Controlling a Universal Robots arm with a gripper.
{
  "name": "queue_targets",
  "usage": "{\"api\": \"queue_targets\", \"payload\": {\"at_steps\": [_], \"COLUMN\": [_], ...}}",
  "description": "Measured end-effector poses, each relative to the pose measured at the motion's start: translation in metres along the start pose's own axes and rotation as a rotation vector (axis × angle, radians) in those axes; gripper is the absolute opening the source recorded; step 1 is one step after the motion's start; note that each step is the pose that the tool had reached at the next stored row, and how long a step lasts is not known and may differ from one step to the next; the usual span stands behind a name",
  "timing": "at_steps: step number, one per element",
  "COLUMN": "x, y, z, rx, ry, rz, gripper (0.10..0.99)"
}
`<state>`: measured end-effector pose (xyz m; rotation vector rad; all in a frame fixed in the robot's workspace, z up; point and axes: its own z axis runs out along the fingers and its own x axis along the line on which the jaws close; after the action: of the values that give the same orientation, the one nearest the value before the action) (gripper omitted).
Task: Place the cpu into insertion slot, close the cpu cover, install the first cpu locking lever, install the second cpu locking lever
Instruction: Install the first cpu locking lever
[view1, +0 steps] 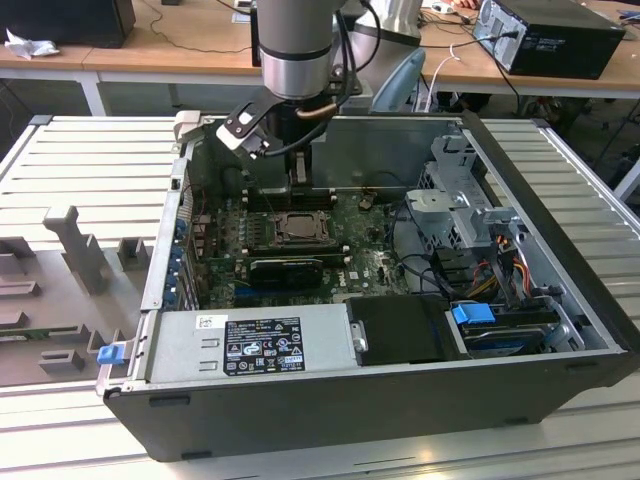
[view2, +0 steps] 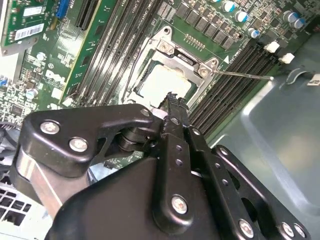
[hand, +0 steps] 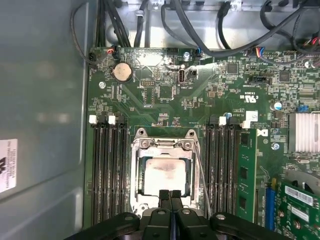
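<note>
As the pressed-together pincer (view1: 300, 183) hangs at the cpu's (view1: 297, 229) twelve o'clock in the exterior view, slipping could scratch it.

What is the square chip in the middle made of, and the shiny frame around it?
The cpu looks like metal: it has a pale, dull, silvery-beige face with a smudgy patch. The cpu cover framing it looks like thin sheet metal, maybe steel, because it is brighter and catches the light. That is a guess from looks alone.
</note>
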<state>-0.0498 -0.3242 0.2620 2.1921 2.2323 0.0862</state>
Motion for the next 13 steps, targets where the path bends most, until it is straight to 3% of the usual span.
{"api": "queue_targets", "payload": {"at_steps": [4, 8, 13], "x": [0.0005, 0.0005, 0.0004], "y": [0.0008, 0.0008, 0.0005], "z": [-0.0161, -0.0161, -0.0147], "rx": [0.0, 0.001, 0.004], "ry": [0.0, 0.0013, 0.0063], "rz": [0.0, -0.025, -0.142], "gripper": [0.106, 0.106, 0.106]}}
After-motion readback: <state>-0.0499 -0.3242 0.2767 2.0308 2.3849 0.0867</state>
